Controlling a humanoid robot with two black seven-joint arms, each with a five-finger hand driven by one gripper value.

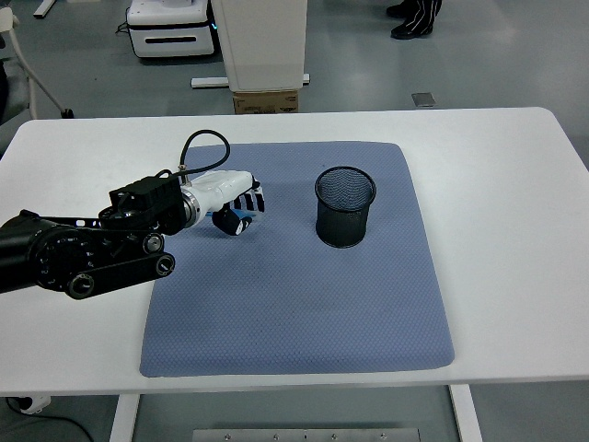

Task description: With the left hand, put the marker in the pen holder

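the left hand (232, 201) is curled around the marker (241, 221), held just above the blue mat (304, 304). the black mesh pen holder (345, 206) stands upright to its right, apart.

1 black mesh pen holder (345, 206), 1 blue mat (304, 276), 1 white table (497, 230), 1 robot hand (228, 197)

A white table (497, 184) carries a blue mat (304, 295), spread flat across its middle.
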